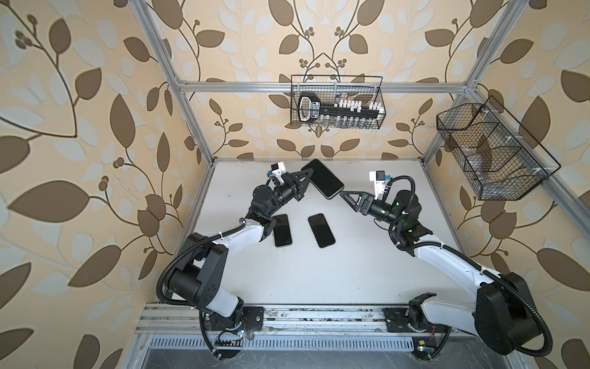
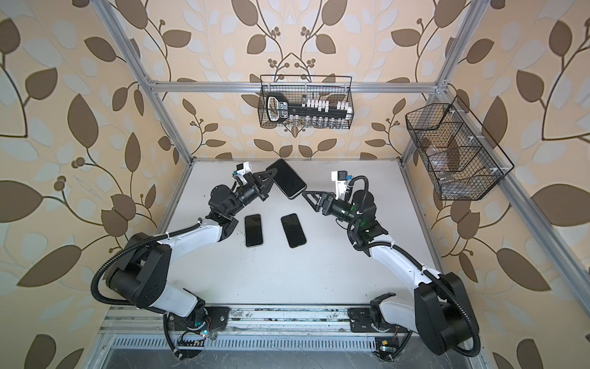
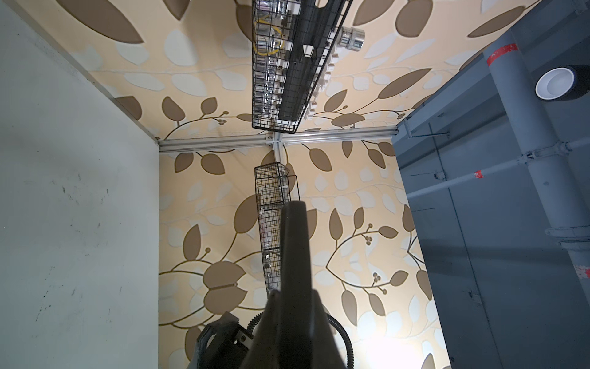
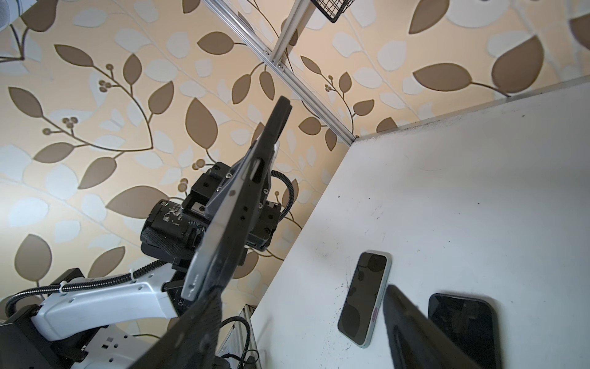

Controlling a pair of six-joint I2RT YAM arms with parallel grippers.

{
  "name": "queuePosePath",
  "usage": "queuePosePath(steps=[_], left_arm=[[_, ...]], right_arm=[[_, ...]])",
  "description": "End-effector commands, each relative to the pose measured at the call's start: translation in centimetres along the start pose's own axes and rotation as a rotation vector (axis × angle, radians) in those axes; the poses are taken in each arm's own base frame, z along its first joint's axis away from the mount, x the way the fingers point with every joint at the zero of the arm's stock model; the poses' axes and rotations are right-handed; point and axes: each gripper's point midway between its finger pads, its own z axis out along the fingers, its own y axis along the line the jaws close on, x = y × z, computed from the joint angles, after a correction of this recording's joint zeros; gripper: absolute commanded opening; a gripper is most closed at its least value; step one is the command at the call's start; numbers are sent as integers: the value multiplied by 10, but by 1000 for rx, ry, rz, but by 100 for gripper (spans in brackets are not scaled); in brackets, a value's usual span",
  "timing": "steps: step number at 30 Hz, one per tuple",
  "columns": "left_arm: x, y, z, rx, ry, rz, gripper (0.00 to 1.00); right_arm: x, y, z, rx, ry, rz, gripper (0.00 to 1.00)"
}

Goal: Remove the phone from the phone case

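Right wrist view shows the right end effector (image 4: 303,287) with its jaws spread wide and nothing between them. One fingertip (image 4: 214,297) sits at the lower corner of the cased phone (image 4: 279,118); whether it actually touches cannot be told. In both top views the left end effector (image 1: 307,176) (image 2: 271,176) is pressed together on a long edge of that cased phone (image 1: 322,179) (image 2: 286,178). It holds the phone tilted, clear of the tabletop (image 1: 319,281), near the back wall, with the dark face turned upward.

A wire basket (image 1: 380,96) hangs on the back rail. It holds a black bar lined with small white pieces, a black-and-white handle at one end, and a row of small clear vials beneath. A second wire basket (image 1: 447,127) hangs on the right-hand wall and is split into compartments; something clear lies in the nearer ones, too faint to name.

The cased phone is raised between the two end effectors. The left one grips it from the left. In a top view the right end effector (image 1: 342,193) points at the phone's near right corner from just beside it. Two more phones lie flat on the tabletop below, side by side and apart from each other: a light-edged phone (image 1: 282,230) (image 4: 364,297) close to the left arm, and a dark phone (image 1: 321,230) (image 4: 463,326) towards the middle.
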Motion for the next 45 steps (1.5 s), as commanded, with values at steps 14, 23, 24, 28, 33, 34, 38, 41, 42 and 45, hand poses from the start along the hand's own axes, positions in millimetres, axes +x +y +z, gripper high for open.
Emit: queuePosePath(steps=[14,23,24,28,33,34,38,41,42,45], left_arm=[[17,-70,5,196,54,77,0],[18,-74,4,203,55,80,0],[18,-75,4,204,55,80,0],[19,-75,5,206,57,78,0],[21,-76,7,207,65,79,0],[21,-76,7,207,66,80,0],[23,-75,8,203,70,82,0],[25,-74,9,199,78,87,0],[26,-74,10,198,81,90,0],[29,-71,12,182,93,102,0]], right_arm=[[-6,20,-3,-96,-9,-9,78],[-2,5,-5,-32,-27,9,78],[-2,5,-6,-32,-27,5,78],[-1,2,-4,-29,-21,12,78],[-1,4,-3,-44,-21,13,78],[-2,5,-3,-50,-20,10,77],[-4,10,0,-76,-7,12,78],[-7,14,4,-98,16,28,78],[-7,15,5,-109,23,36,77],[-11,21,9,-154,24,67,77]])
